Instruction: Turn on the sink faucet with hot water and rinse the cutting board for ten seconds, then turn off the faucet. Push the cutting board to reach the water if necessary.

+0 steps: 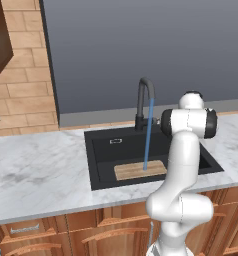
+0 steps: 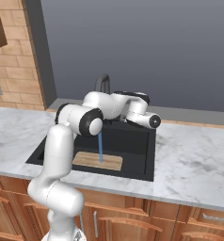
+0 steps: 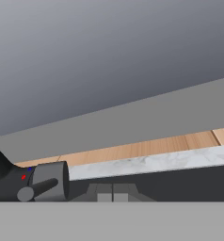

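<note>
Water (image 1: 148, 135) runs in a thin blue stream from the dark gooseneck sink faucet (image 1: 145, 100) down onto the tan cutting board (image 1: 140, 170), which lies flat in the front of the black sink (image 1: 105, 150). The right base view shows the same stream (image 2: 100, 148) striking the board (image 2: 97, 161), with the faucet (image 2: 103, 81) partly hidden behind my arm. In the hand view my gripper (image 3: 112, 194) is shut and holds nothing. It sits low over the sink's back edge, to the right of the faucet base (image 3: 50, 179) and its small side lever (image 3: 36, 189), apart from both.
White marble counter (image 1: 41, 170) surrounds the sink, with wooden cabinets (image 1: 66, 235) below. A grey wall panel (image 1: 141, 45) rises behind the faucet, and brick wall (image 1: 26, 75) stands to the left. My arm (image 1: 183, 165) blocks the sink's right side in the left base view.
</note>
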